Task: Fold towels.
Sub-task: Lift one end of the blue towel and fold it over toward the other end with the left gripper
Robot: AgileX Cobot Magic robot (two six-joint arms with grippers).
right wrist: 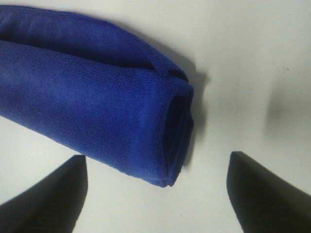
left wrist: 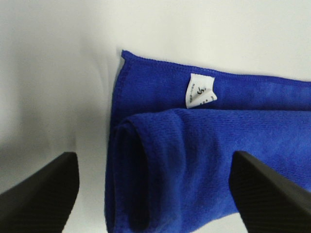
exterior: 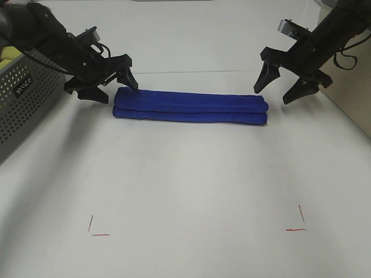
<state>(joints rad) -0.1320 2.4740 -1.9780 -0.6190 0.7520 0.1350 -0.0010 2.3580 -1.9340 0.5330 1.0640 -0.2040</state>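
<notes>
The royal-blue towel (exterior: pixel 190 108) lies folded into a long narrow strip across the middle of the white table. My left gripper (exterior: pixel 114 88) is open and empty, just beyond the towel's left end. My right gripper (exterior: pixel 277 92) is open and empty, just above and beyond the right end. In the left wrist view the towel's left end (left wrist: pixel 194 160) shows layered folds and a small white tag (left wrist: pixel 200 91) between the open fingers (left wrist: pixel 39 201). In the right wrist view the rolled right end (right wrist: pixel 97 107) lies between the open fingers (right wrist: pixel 265 191).
A grey perforated basket (exterior: pixel 23 98) stands at the left edge with a yellow-green cloth (exterior: pixel 8 55) in it. Red corner marks (exterior: pixel 95 229) (exterior: pixel 298 223) are drawn on the near table. A beige wall or box (exterior: pixel 351 87) stands at the right.
</notes>
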